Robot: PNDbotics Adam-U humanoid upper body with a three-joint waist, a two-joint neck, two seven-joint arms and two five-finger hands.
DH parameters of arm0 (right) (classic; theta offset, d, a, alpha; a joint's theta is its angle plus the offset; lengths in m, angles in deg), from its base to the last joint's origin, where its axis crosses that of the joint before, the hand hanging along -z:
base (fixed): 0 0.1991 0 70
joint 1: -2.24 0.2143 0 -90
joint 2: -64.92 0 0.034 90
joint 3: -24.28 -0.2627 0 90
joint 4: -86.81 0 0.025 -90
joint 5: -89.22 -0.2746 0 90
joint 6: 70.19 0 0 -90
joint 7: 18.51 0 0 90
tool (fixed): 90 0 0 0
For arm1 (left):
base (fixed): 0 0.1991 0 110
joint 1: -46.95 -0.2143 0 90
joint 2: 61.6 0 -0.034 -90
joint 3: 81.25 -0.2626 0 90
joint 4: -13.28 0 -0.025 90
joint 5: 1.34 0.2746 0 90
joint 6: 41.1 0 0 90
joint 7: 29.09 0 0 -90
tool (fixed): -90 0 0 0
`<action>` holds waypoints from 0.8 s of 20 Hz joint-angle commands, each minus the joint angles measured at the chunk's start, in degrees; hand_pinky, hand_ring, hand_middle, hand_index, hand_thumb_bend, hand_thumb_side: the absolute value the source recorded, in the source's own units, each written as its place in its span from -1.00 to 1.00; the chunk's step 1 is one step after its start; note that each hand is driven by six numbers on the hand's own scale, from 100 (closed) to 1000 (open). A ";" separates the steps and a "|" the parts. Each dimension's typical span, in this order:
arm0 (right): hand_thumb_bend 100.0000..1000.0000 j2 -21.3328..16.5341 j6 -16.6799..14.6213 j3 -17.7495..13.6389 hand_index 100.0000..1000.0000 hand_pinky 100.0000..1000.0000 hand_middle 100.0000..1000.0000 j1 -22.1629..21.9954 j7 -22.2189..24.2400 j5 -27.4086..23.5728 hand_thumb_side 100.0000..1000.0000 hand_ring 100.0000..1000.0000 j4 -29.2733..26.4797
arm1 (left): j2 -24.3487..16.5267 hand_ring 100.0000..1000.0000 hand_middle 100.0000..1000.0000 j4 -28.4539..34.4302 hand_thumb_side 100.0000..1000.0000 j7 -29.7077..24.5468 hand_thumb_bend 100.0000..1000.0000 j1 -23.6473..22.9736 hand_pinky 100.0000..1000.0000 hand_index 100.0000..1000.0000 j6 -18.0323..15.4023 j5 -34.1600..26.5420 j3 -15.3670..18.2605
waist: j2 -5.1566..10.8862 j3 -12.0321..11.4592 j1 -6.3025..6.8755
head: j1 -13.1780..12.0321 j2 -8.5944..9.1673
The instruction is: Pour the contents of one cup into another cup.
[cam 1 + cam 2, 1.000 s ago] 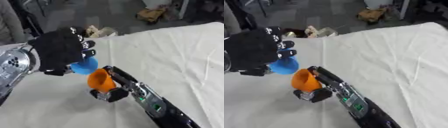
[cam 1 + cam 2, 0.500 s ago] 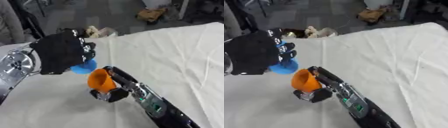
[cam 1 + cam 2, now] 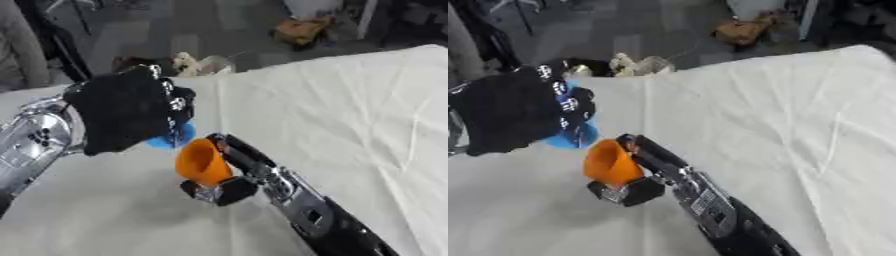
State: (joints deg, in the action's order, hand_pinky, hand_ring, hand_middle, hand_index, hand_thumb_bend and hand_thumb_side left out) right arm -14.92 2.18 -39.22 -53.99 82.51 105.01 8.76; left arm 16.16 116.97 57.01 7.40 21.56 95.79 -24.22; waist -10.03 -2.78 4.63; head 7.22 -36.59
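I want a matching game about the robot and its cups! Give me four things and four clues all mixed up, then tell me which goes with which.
Things:
1. blue cup
2. orange cup
3. white cloth
4. left hand

Clues:
A. spread over the whole table
B. black, fingers curled round a cup
C. held in the right hand, mouth tilted toward the other cup
D. mostly hidden behind black fingers

Right pairs: 1-D, 2-C, 3-A, 4-B
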 commanded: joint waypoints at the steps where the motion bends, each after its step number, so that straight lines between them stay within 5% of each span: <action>1: -1.00 -0.21 0.02 -0.38 0.03 0.38 -0.65 0.80 -0.26 0.19 -0.33 -0.31 -0.58 | -1.09 -1.00 -0.80 0.84 -0.61 0.67 -1.00 1.02 0.04 -0.18 -0.06 0.96 0.33 | 1.10 0.04 -0.06 | 0.18 0.58; 16: -1.00 -0.12 0.09 -0.34 0.03 0.38 -0.65 0.78 -0.40 0.03 -0.33 -0.31 -0.68 | -0.63 -1.00 -0.81 -0.34 -0.60 1.00 -1.00 1.12 0.04 -0.19 0.13 2.06 0.34 | 1.12 0.32 0.08 | 0.11 0.67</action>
State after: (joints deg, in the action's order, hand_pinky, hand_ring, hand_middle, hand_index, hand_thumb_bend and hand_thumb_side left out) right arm -14.92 2.37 -39.22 -54.01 82.29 105.05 8.77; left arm 16.19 116.42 57.81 7.41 21.54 97.49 -24.24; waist -10.02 -2.44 4.83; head 7.22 -36.39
